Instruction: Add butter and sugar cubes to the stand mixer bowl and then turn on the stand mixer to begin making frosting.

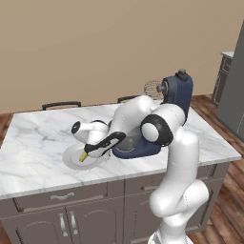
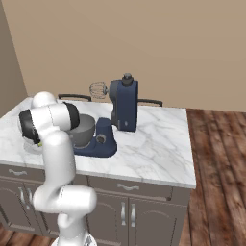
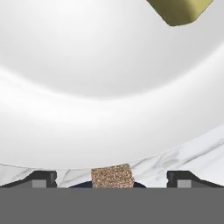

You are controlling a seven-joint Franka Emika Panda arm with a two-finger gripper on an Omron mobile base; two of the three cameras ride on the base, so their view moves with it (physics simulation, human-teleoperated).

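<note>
From the left, the butter (image 1: 83,156) lay on the plate (image 1: 71,159) beside the mixer (image 1: 172,102). From the right, the bowl (image 2: 82,129) sat on its base. Hand view: spread fingers (image 3: 43,178) flanked the sugar cube (image 3: 112,176) on the tabletop (image 3: 192,153).

I'm looking at my arm (image 1: 178,157) and it's showing glossy white rounded shells with chunky black bands at the joints, all smooth and tube-like. The gripper (image 3: 111,177) is sporting two small dark squared-off fingertips (image 3: 41,177).
</note>
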